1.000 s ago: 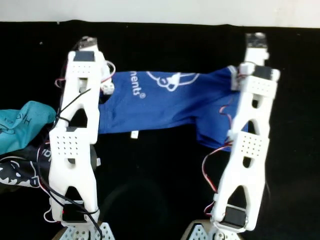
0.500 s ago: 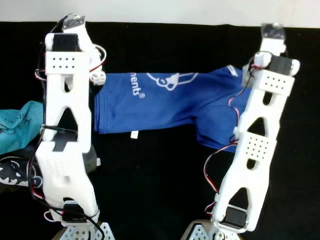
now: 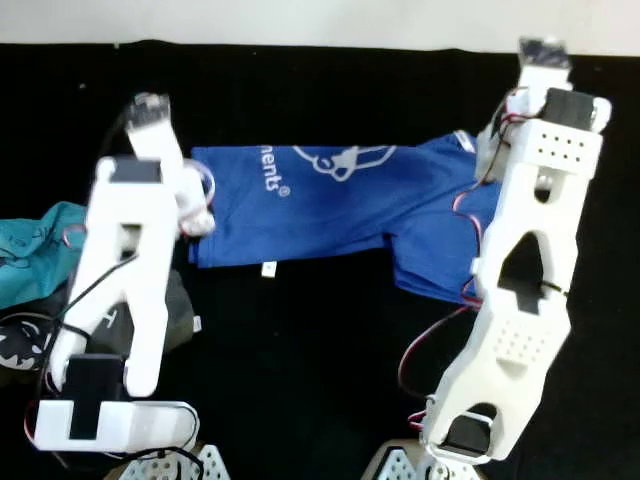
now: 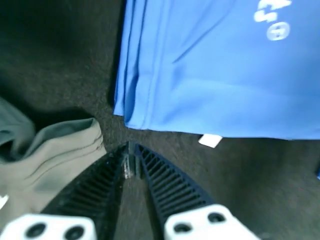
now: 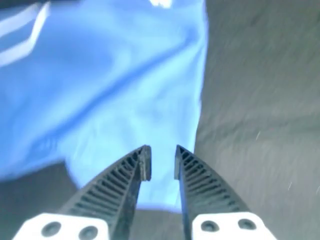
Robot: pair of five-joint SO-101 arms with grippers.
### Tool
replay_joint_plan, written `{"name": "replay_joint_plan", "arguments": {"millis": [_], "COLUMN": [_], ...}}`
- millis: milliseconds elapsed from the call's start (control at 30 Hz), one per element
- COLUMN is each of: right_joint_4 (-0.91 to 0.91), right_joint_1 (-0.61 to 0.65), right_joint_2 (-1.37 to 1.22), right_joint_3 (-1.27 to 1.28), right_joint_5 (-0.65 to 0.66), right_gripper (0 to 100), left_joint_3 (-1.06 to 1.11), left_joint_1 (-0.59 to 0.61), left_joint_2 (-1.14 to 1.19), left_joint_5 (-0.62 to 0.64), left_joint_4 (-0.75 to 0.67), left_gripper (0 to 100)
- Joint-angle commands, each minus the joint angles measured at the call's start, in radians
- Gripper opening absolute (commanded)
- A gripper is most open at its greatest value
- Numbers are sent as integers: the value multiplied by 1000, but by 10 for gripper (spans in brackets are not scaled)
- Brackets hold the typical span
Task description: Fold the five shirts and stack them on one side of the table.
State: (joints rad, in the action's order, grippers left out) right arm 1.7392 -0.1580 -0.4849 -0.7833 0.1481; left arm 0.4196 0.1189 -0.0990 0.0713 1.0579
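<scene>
Though creased, long blue shirt (image 3: pixel 330 200); left jaws tip-to-tip, right jaws narrowly apart.

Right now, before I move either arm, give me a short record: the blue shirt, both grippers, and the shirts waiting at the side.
blue shirt: flat on the black table, folded into a long band, layered edges at one end, a wider part jutting out at the other
left gripper: shut, empty, over bare table beside the shirt's corner
right gripper: open, empty, over the shirt's other end near its edge
waiting shirts: teal shirt, grey shirt, dark printed shirt, bunched on the left arm's side
progress: fold looks unfinished
</scene>
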Motion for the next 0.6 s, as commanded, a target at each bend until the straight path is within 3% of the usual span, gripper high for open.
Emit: {"name": "replay_joint_plan", "arguments": {"millis": [0, 300, 567], "right_joint_4": [-82, -415, -720], "right_joint_1": [28, 68, 82], "right_joint_2": [173, 535, 831], "right_joint_3": [225, 906, 1377], "right_joint_5": [-6, 20, 86], "right_gripper": [91, 91, 91], "left_joint_3": [160, 280, 245], "left_joint_1": [5, 7, 8], "left_joint_2": [-53, 8, 124], "left_joint_5": [2, 0, 0], "left_joint_4": [-196, -361, -376], "left_gripper": [8, 9, 8]}}
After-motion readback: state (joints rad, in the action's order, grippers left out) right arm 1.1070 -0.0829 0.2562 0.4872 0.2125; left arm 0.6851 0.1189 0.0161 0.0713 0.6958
